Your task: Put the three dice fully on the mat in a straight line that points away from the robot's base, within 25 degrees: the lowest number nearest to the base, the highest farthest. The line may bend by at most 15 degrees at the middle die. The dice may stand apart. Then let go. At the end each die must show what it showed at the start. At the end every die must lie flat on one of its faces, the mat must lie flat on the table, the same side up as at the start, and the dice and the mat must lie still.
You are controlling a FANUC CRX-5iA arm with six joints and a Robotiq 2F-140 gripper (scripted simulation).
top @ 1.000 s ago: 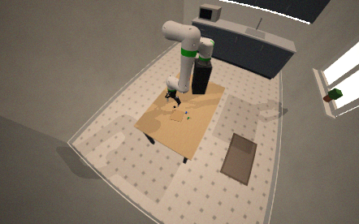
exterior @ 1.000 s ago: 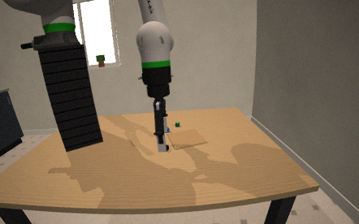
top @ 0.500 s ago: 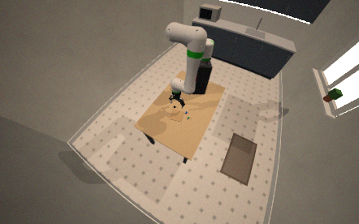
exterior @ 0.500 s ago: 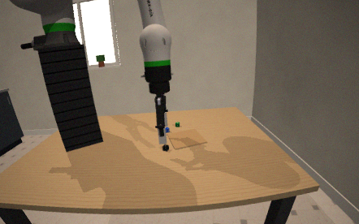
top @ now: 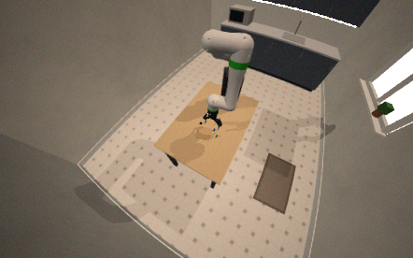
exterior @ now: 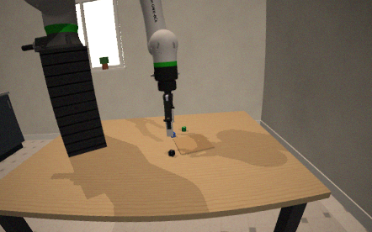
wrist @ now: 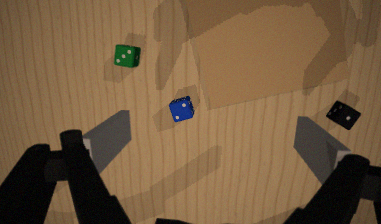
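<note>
The tan mat (wrist: 261, 60) lies flat on the wooden table; it also shows in the exterior view (exterior: 194, 144). All three dice sit on bare wood, off the mat. The blue die (wrist: 181, 109) lies just off the mat's near left corner. The green die (wrist: 127, 55) lies farther left of the mat, showing three pips. The black die (wrist: 343, 114) lies off the mat's near right corner. My gripper (wrist: 210, 128) is wide open and empty, hovering low over the blue die (exterior: 173, 134), which lies ahead of the fingers and nearer the left one. In the exterior view the gripper (exterior: 170, 130) points straight down.
The arm's black ribbed base column (exterior: 70, 98) stands at the table's left rear. The green die (exterior: 183, 129) lies behind the mat and the black die (exterior: 171, 153) to the left of its front corner in the exterior view. Arm shadows fall across the table.
</note>
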